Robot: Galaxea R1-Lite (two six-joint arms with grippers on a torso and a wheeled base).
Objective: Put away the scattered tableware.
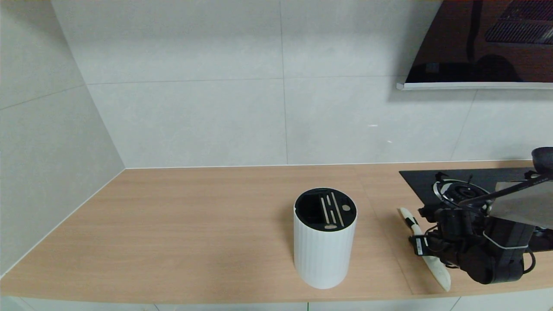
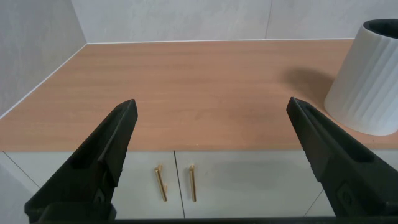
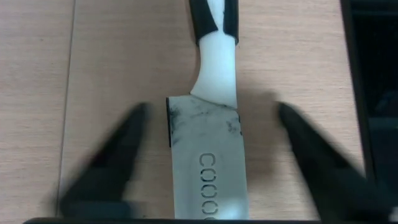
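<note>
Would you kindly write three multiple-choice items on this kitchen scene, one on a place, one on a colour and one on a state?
1. The knife lies:
A. on the counter beside the hob
B. in a sink
C. on a plate

2. The ribbed wall of the holder is:
A. black
B. white
C. red

3. The right pincer is:
A. shut on the knife
B. shut on a spoon
C. open above the knife

Answers:
1. A, it lies flat on the wood by the hob.
2. B, the ribs show white.
3. C, its fingers stand apart on either side of the blade.
</note>
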